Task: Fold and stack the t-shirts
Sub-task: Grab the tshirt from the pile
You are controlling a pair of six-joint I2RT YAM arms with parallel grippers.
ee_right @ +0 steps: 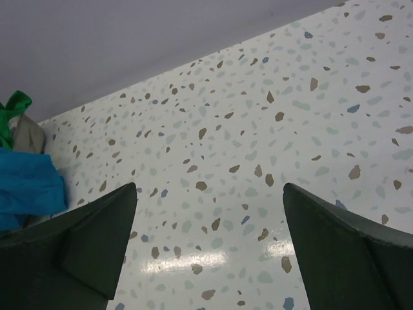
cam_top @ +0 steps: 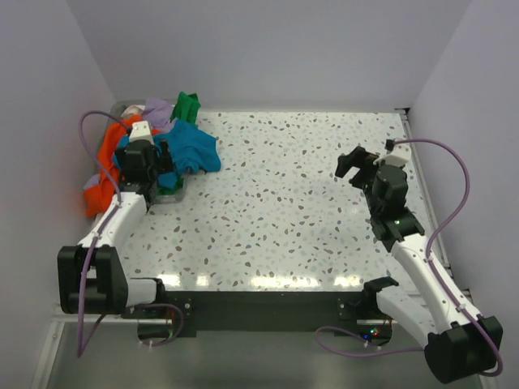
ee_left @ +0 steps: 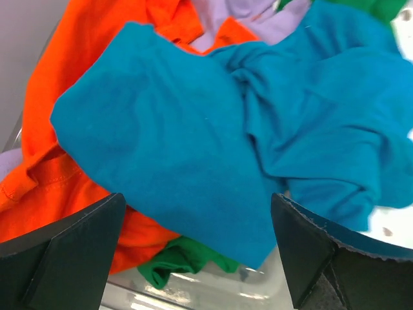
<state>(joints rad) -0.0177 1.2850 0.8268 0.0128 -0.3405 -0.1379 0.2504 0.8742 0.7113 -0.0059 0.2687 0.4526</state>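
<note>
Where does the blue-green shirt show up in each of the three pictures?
Top view: teal shirt, upper left, by the left arm.
Left wrist: teal shirt fills the middle, over the orange shirt.
Right wrist: teal shirt, a sliver at the left edge.
Shared landmark: the green shirt beside it.

Speckled tabletop (cam_top: 308,203), poss. clear plastic bin (ee_left: 206,292) far-L corner, plain walls (cam_top: 268,49)
</note>
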